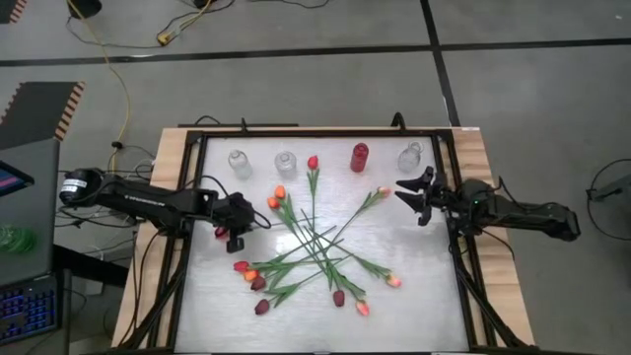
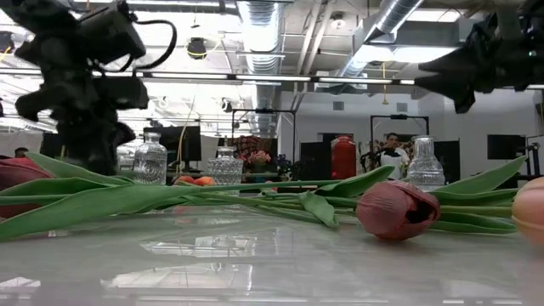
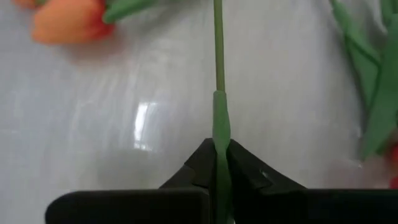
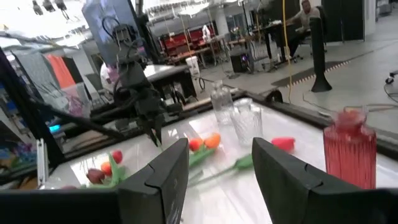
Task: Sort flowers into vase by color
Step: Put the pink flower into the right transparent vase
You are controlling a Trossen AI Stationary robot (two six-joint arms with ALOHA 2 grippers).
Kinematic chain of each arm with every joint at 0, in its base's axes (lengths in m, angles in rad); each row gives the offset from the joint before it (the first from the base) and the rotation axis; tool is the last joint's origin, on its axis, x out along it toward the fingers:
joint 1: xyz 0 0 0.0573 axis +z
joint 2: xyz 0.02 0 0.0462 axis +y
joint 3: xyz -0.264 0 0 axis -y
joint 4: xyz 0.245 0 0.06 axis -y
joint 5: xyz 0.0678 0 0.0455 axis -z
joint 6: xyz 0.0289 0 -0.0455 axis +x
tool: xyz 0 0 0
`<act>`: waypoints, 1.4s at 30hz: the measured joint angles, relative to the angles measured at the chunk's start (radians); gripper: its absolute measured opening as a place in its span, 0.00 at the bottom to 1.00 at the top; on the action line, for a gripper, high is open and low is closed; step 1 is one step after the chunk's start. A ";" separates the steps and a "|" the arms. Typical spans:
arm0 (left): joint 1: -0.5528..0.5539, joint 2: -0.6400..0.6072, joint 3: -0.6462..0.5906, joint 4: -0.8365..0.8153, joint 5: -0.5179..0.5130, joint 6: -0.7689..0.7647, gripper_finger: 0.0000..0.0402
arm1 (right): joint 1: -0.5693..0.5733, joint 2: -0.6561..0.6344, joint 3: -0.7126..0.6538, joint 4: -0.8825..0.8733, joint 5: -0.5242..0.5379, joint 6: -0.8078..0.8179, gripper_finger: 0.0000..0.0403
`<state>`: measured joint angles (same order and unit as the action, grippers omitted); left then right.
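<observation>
Tulips with green stems lie criss-crossed in a pile (image 1: pixel 315 247) mid-table; red, orange, maroon and pink heads lie at its edges. Along the far edge stand three clear vases (image 1: pixel 239 161) (image 1: pixel 286 161) (image 1: pixel 410 156) and a red vase (image 1: pixel 360 156). One red tulip (image 1: pixel 313 163) lies with its head between the vases. My left gripper (image 1: pixel 245 225) (image 3: pixel 221 155) is low at the pile's left side, shut on a green stem. My right gripper (image 1: pixel 406 195) (image 4: pixel 219 162) hangs open above the table's right side, near a pink head (image 1: pixel 383 192), touching nothing. My left gripper pinches a thin green tulip stem (image 3: pixel 219 115) between its two fingers, at a thicker sleeve-like part of it. The fingers come from above, slanting down, and lie across the stem. The stem runs on toward the pile, close over the table; which head belongs to it I cannot tell.
A raised dark frame (image 1: pixel 197 197) borders the white table top. An orange head (image 3: pixel 68 22) lies near the held stem. Bare table shows at the near edge (image 1: pixel 325 330). Beyond the table are a floor with cables, a monitor at the left, and a person (image 2: pixel 393 153) far off.
</observation>
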<state>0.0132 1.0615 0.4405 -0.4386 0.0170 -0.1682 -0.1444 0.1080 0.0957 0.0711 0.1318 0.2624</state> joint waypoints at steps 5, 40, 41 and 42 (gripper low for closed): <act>0.000 0.005 0.117 -0.076 -0.005 0.062 0.02 | 0.000 0.059 0.048 -0.003 0.000 -0.048 0.47; 0.201 0.130 0.312 0.467 0.166 -0.953 0.03 | 0.024 1.039 0.636 0.232 0.001 -0.987 0.46; 0.201 0.145 0.312 0.492 0.166 -0.980 0.03 | 0.030 1.067 0.653 0.231 0.000 -1.011 0.46; 0.201 0.158 0.312 0.511 0.166 -1.008 0.04 | 0.038 1.094 0.670 0.230 0.000 -1.035 0.46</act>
<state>0.2142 1.2197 0.7528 0.0721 0.1832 -1.1759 -0.1064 1.2016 0.7662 0.3010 0.1322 -0.7722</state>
